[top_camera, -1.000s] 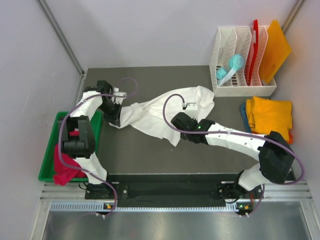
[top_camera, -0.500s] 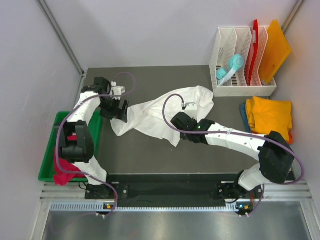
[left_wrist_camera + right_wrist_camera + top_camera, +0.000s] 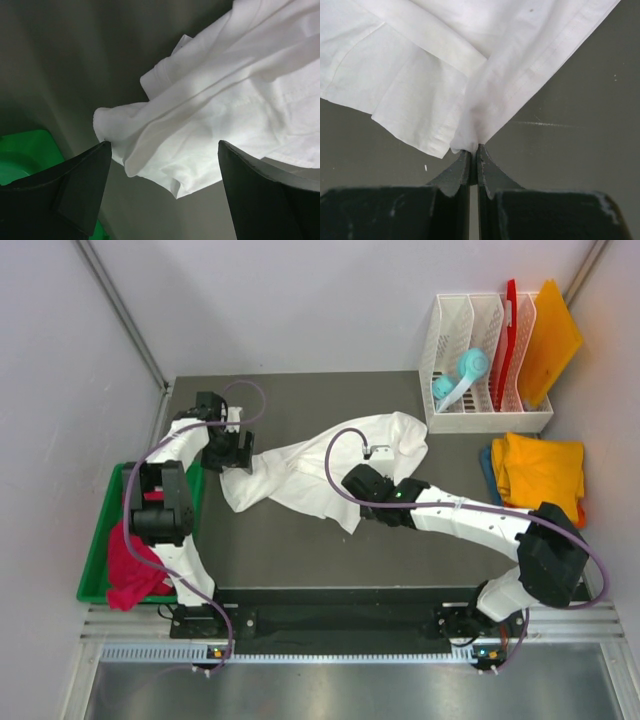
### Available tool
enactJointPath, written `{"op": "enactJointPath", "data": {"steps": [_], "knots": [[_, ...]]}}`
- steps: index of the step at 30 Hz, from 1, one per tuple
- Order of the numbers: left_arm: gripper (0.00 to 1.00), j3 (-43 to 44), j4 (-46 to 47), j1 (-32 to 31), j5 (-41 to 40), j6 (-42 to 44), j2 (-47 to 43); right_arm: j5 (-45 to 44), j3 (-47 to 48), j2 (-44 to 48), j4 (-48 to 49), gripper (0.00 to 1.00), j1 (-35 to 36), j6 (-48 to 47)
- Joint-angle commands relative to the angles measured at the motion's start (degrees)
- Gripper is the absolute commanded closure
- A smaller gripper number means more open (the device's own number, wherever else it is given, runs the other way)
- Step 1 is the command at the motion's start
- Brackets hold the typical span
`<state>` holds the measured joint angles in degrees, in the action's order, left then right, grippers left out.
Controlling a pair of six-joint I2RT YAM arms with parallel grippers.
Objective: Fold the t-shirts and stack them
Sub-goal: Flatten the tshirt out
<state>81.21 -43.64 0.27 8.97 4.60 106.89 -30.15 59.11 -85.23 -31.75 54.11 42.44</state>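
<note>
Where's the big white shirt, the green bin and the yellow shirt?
white shirt (image 3: 295,475), top view, middle of the cloth.
green bin (image 3: 97,552), top view, its left wall.
yellow shirt (image 3: 540,470), top view, middle of the folded top.

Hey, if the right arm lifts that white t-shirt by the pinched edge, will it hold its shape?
Probably not: the white t-shirt lies in soft wrinkles, so it should droop from the right tool, which pinches one small fold. It looks thin, so likely light. Pushed, it would probably bunch, as its crumpled left end suggests.
</note>
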Motion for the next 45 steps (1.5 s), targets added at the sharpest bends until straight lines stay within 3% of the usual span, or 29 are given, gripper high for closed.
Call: {"op": "enactJointPath", "data": {"steps": [1, 6, 9, 14, 24, 30, 32, 37, 45], "knots": [[0.11, 0.53, 3.47, -0.01, -2.64, -1.61, 0.6, -0.52, 0.39, 1.82, 0.46, 1.0, 0.3, -0.34], [0.15, -0.35, 5.93, 0.08, -4.66, -2.4, -0.72, -0.43, 0.57, 1.56, 0.55, 1.0, 0.21, -0.6], [0.26, -0.44, 7.25, 0.25, -5.37, -2.84, -1.25, -0.43, 0.39, 1.56, 0.72, 1.0, 0.3, -0.86], [0.54, -0.7, 6.63, 0.25, -4.93, -3.37, -0.28, -0.43, 0.3, 1.47, 0.72, 1.0, 0.21, -1.04], [0.45, -3.86, 4.97, 0.43, -3.7, -2.93, -3.7, -0.26, -0.31, 1.3, 1.34, 1.0, -0.05, -0.78], [0.55, -5.62, 5.4, 0.52, -3.52, -2.49, -6.34, 0.53, -0.23, 0.68, 2.13, 1.0, -0.05, -0.86], [0.65, -5.97, 5.75, 0.6, -3.61, -2.75, -6.96, 0.62, -0.23, 0.42, 2.22, 1.0, 0.03, -0.78], [0.7, -5.97, 5.76, 0.69, -3.35, -2.76, -6.96, 0.8, -0.31, 0.5, 2.3, 1.0, -0.05, -0.69], [0.68, -7.2, 6.02, 0.78, -3.08, -2.58, -6.17, 0.62, -0.75, 0.94, 2.04, 1.0, -0.05, -0.42]]}}
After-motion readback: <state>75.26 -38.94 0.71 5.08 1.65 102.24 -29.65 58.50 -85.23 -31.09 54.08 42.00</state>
